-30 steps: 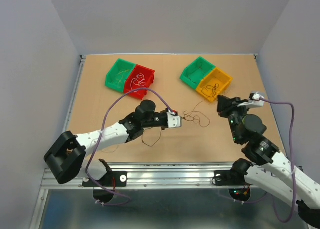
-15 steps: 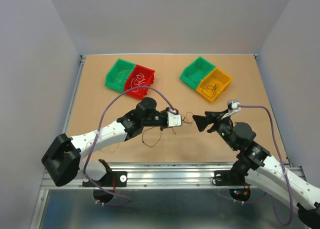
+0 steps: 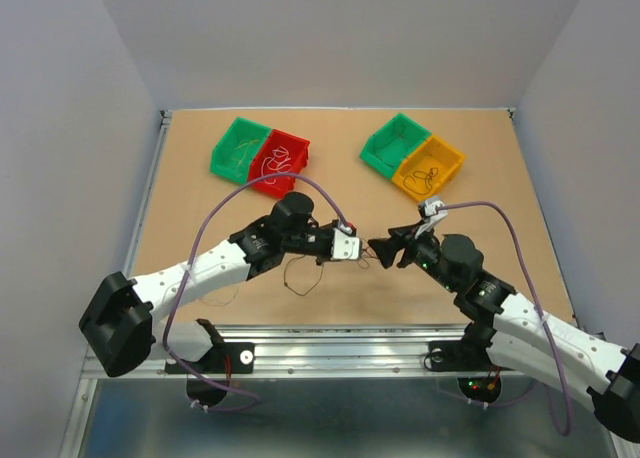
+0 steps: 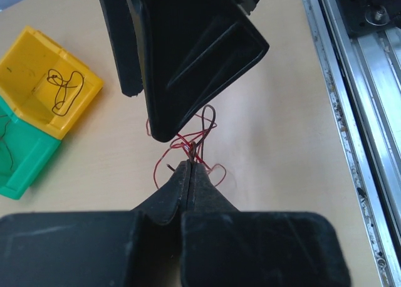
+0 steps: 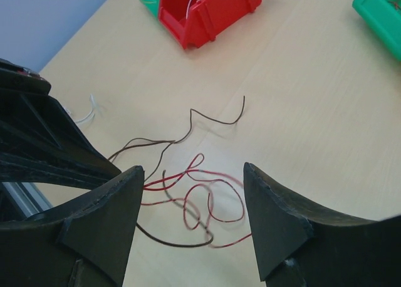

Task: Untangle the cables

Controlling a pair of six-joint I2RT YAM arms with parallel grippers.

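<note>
A small tangle of red and brown cables hangs above the table between my two grippers. My left gripper is shut on one end of the tangle. My right gripper is open, with the tangle between its two fingertips and just below them. In the top view the left gripper and the right gripper almost meet tip to tip. A loose brown strand trails away from the tangle. Another brown strand lies under the left arm.
A green bin and a red bin stand at the back left. Another green bin and a yellow bin stand at the back right; each holds thin wires. A whitish wire lies near the left gripper.
My right gripper has swung left and down from near the yellow bin to the tangle, open. My left gripper has stayed shut on the tangle, barely moving.
</note>
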